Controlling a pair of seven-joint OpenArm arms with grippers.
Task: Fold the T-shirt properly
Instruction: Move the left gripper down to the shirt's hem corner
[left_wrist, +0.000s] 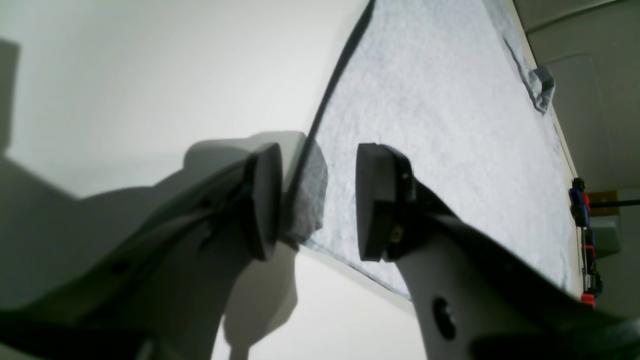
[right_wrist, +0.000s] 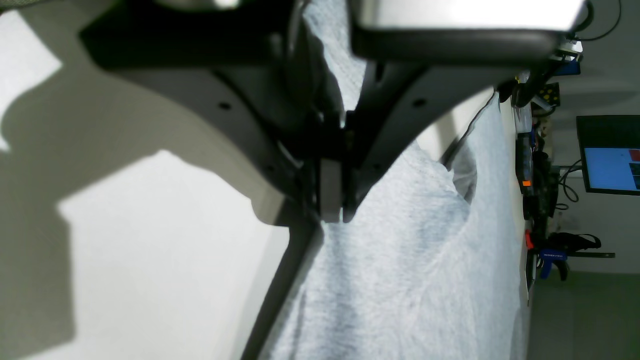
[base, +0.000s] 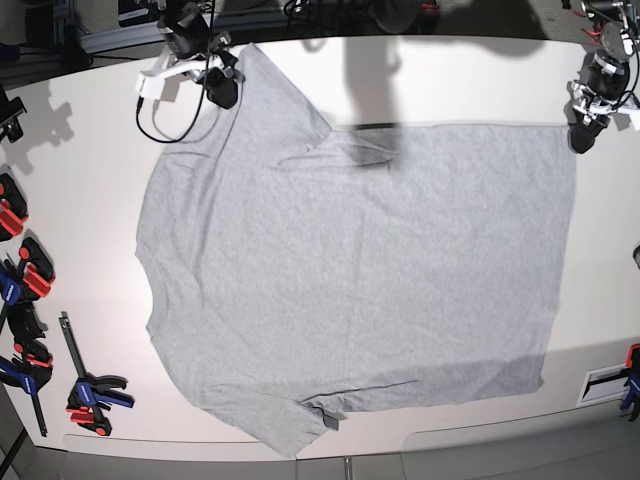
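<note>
Your T-shirt (base: 350, 270) is spread flat and plain side up across the white table (base: 90, 240), collar end toward the base view's left, hem toward its right, both sleeves out. There's a small ridge of wrinkled cloth near the far armpit, and the near sleeve has a bit of a bunch at its seam.

Your left gripper (left_wrist: 318, 200) is down at the far hem corner, at the base view's right. Look at the wrist view: its two dark pads stand apart with a clear gap, and the corner of the grey cloth sits between them, close against one pad and free of the other. So the jaws are spread, nothing pinched.

Your right gripper (right_wrist: 336, 210) is up at the far sleeve, at the base view's top left. Its wrist view shows the fingers (right_wrist: 330, 190) pressed together right at the edge of the fabric, with grey cloth running up between the finger arms. It looks clamped on the sleeve, though the shadow there makes the exact bite hard to read.

Spring clamps (base: 85, 395) lie along the table's left edge, well apart from the shirt.
</note>
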